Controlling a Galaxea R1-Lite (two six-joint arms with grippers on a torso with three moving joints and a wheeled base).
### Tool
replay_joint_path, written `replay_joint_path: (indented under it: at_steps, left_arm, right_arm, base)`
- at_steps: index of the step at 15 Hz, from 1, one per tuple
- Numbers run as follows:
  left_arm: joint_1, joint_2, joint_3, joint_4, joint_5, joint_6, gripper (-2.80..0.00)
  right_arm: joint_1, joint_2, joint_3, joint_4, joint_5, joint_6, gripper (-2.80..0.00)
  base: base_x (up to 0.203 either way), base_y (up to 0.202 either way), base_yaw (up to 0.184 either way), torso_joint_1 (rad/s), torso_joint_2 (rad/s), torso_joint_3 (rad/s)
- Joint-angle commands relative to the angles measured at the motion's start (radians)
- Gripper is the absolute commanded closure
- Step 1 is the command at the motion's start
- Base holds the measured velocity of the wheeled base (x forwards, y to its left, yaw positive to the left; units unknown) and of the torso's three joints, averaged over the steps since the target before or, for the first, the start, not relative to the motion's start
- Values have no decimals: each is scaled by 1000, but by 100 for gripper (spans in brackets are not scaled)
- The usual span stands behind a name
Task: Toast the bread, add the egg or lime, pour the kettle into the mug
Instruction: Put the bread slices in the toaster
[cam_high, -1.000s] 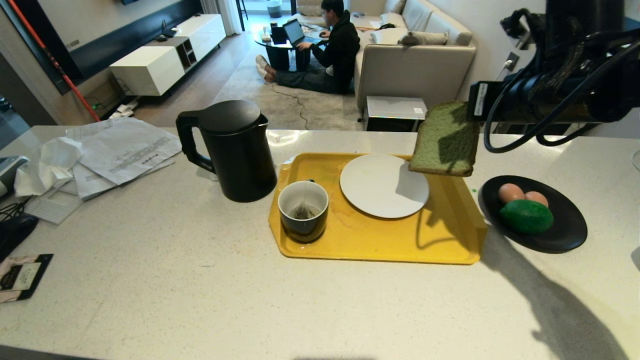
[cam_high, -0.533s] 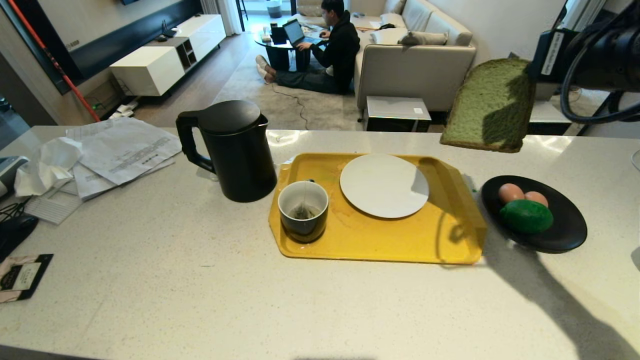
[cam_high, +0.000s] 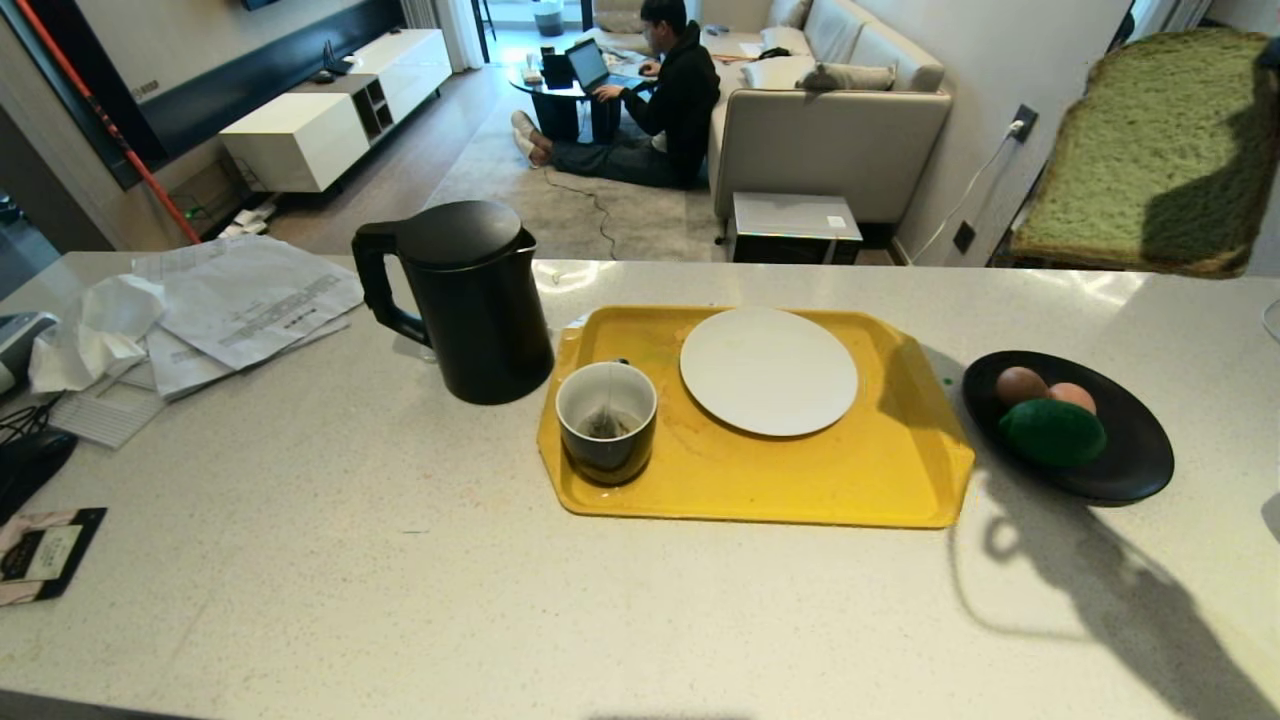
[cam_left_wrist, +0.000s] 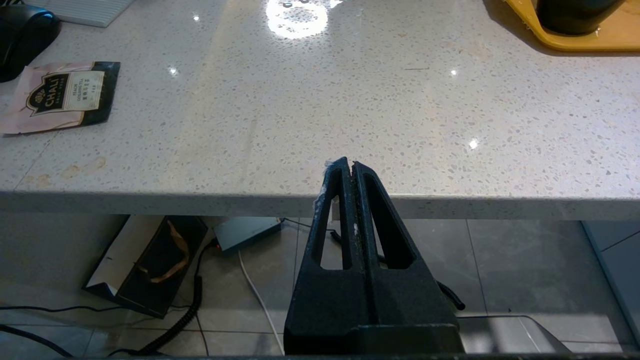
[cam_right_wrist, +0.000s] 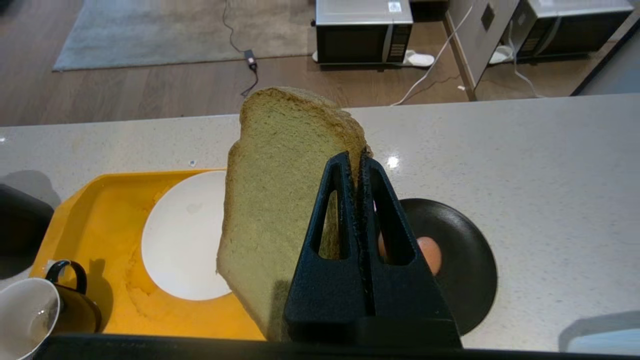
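The left tool (cam_left_wrist: 352, 167) waits pressed together at the near counter (cam_high: 640, 600) edge, while the right tool (cam_right_wrist: 357, 162), clamped on the bread (cam_high: 1150, 150), holds it high at far right, probably for toasting next.

**Matte black wedges with triangular windows**

Both wrist views show the same build. The left end effector (cam_left_wrist: 352, 165) is made of two long, matte black fingers (cam_left_wrist: 334, 210) that taper from a broad, blocky base to narrow tips. Each finger is a hollow wedge with one tall triangular cut-out through its middle, rounded at the lower corners. The surface looks grainy and slightly rough, like moulded or printed plastic, and pale scuffs and flecks mark the inner edges and tips. The right end effector (cam_right_wrist: 354, 159) has the same black twin fingers (cam_right_wrist: 334, 200), the same triangular windows and the same thick base, with its inner edges rough and serrated
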Motion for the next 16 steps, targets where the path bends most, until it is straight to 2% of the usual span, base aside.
replay_joint_path:
  at_steps: [1,16]
  left_arm:
    - [1,-1,0,-1,0,0,0]
    - [1,-1,0,0,0,0,0]
  right_arm:
    - [-10,-73,1,23,-3,-2,0]
    - [-14,-223,101,88,0,-98,0]
  base:
    - [0,0,0,0,0,0]
    - [0,0,0,0,0,0]
